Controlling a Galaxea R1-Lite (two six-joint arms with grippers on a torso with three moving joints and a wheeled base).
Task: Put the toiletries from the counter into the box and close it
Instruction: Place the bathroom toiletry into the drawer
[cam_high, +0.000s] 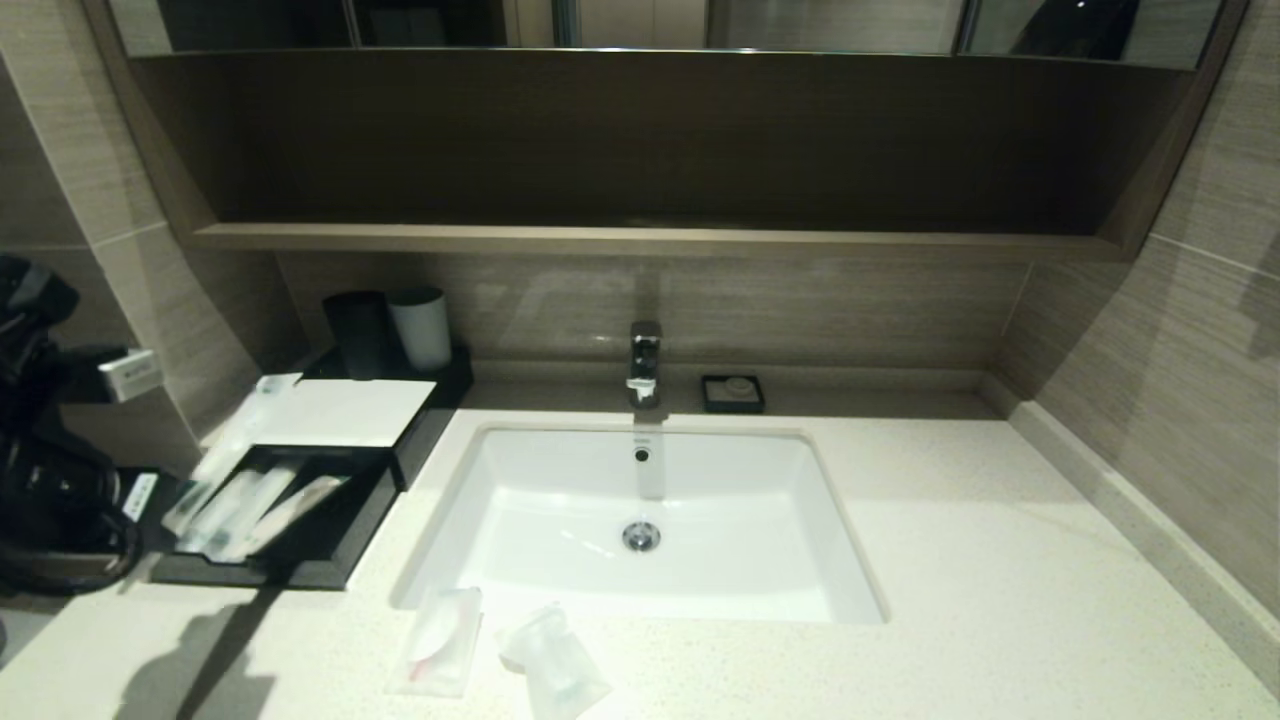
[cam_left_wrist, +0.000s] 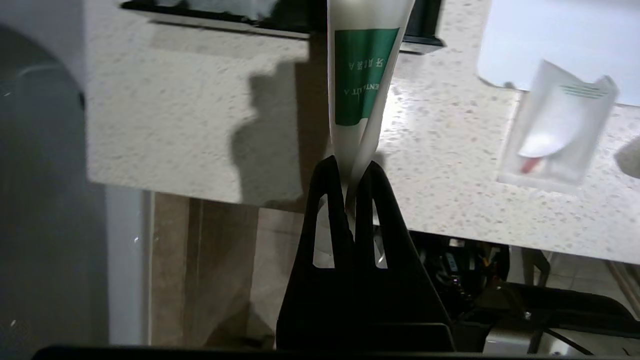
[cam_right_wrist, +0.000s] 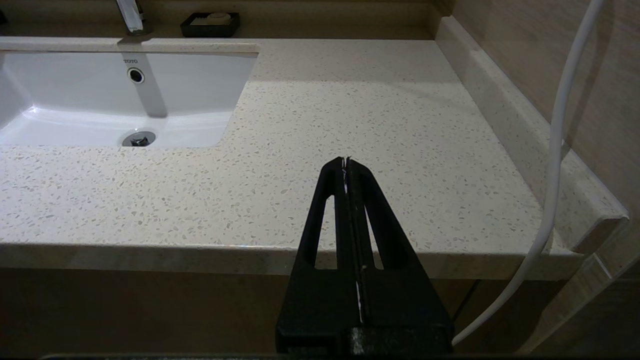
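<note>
Left gripper (cam_left_wrist: 350, 172) clamped on green-labelled sachet (cam_left_wrist: 365, 75); right gripper (cam_right_wrist: 346, 165) closed, empty. Box (cam_high: 330, 545) open, part-filled; two packets (cam_high: 440, 640) remain on counter (cam_high: 1000, 600).

- Right gripper (cam_right_wrist: 346, 161) hangs over the speckled counter (cam_right_wrist: 350, 115), fingers pressed together, nothing between them.
- White sink (cam_right_wrist: 100, 100) sits beyond, drain (cam_right_wrist: 138, 138) visible.
- White cable (cam_right_wrist: 555, 150) runs along the wall.

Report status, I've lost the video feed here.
Left gripper shut on dental-kit packet, short of box. Right gripper shut, idle off counter edge. Two sachets left on counter. Nothing blocking.
</note>
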